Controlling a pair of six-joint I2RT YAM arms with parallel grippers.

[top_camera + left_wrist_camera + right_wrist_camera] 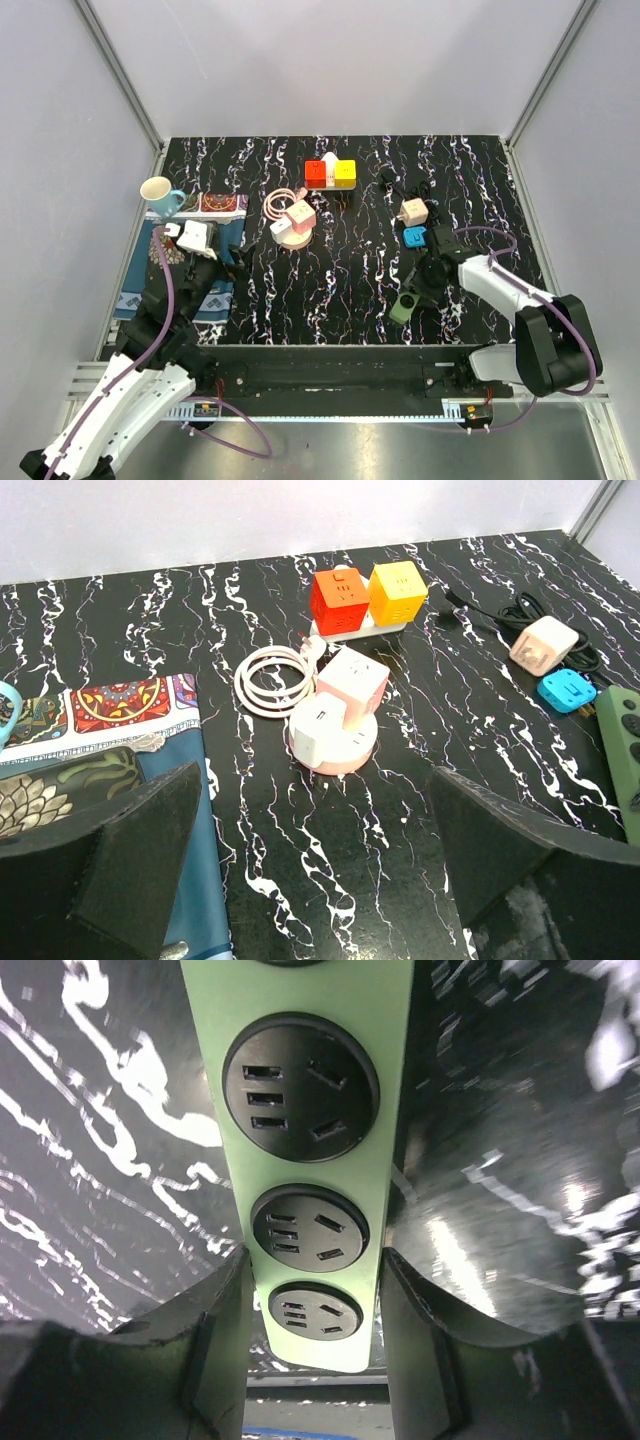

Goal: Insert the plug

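Note:
My right gripper (417, 288) (313, 1290) is shut on a light green power strip (403, 307) (305, 1110), one finger pressed on each long side near its end. The strip's round black sockets face the right wrist camera. A black plug (388, 178) (450, 604) on a black cable lies at the back right, apart from both grippers. My left gripper (215, 262) (315, 810) hangs open over the table's left side with nothing between its fingers. The green strip (626, 750) shows at the right edge of the left wrist view.
A beige charger (414, 211) (543, 645) and a blue adapter (415, 237) (566, 690) lie just behind the right gripper. Red and yellow cube sockets (330, 173) (366, 596) stand at the back. A pink cube on a round base (295, 226) (335, 725), a patterned cloth (215, 210) and a cup (158, 193) lie to the left.

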